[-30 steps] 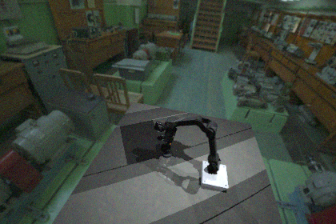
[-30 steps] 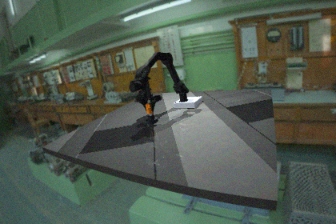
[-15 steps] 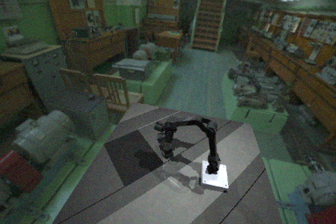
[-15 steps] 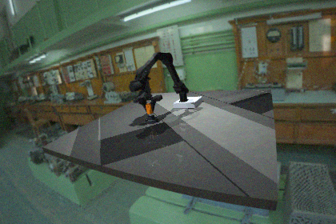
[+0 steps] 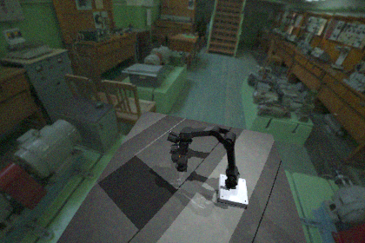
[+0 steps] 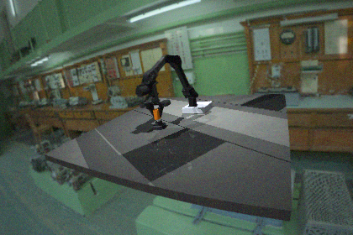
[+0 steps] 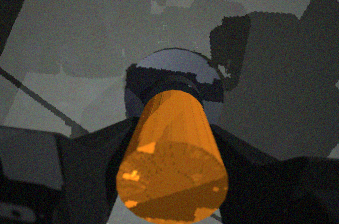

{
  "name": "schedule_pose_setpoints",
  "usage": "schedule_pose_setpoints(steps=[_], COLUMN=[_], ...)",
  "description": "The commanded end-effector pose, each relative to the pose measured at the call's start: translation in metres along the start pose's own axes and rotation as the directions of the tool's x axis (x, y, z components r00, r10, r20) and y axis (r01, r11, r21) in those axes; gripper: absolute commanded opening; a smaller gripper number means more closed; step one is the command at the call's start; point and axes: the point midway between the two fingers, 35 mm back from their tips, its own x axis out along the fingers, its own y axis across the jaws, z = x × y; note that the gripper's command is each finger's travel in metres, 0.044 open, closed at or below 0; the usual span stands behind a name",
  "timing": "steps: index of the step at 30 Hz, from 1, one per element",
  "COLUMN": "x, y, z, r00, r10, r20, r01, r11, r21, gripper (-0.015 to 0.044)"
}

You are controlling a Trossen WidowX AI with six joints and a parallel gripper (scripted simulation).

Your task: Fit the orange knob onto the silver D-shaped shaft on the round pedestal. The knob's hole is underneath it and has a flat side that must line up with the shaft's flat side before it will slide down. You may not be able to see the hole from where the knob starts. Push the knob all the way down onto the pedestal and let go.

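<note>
The orange knob [image 6: 156, 114] [image 7: 175, 160] is held between the gripper's fingers, upright in the exterior view. The gripper [image 6: 156, 109] [image 7: 172, 145] is shut on it. The round pedestal [image 6: 159, 125] [image 7: 172, 58] is directly below the knob; in the wrist view its grey disc shows behind the knob's lower end, partly in dark shadow. A small pale strip shows between knob and pedestal in the exterior view. The shaft's flat side and the knob's hole are hidden, so their alignment cannot be told.
The black arm [image 5: 231, 156] [image 6: 181, 75] rises from a white base plate [image 5: 241, 196] [image 6: 207, 106] on the grey patterned table [image 5: 253, 152] [image 6: 249, 180]. Dark shadows fall across the table. Workshop benches and machines stand beyond its edges.
</note>
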Motion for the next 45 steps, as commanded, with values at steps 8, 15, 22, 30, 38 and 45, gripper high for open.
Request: schedule_pose_setpoints(steps=[8, 15, 22, 30, 38, 45], x=[-0.0051, -0.0035, -0.0012, -0.0004, -0.0010, -0.0052], y=[-0.0005, -0.0007, -0.0002, -0.0003, -0.0003, -0.0006], z=[0.0014, 0.0007, -0.0002, 0.0007, 0.0010, 0.0012], r00=[1.000, 1.000, 1.000, 1.000, 1.000, 1.000], r10=[-0.002, -0.002, -0.002, -0.002, -0.002, -0.002], r20=[0.003, 0.003, 0.003, 0.003, 0.003, 0.003], r01=[0.002, 0.002, 0.002, 0.002, 0.002, 0.002], r11=[1.000, 0.977, 0.977, 0.977, 0.977, 0.971], r21=[-0.013, -0.212, -0.212, -0.212, -0.212, -0.237], gripper=[0.0000, 0.0000, 0.0000, 0.0000, 0.0000, 0.0000])
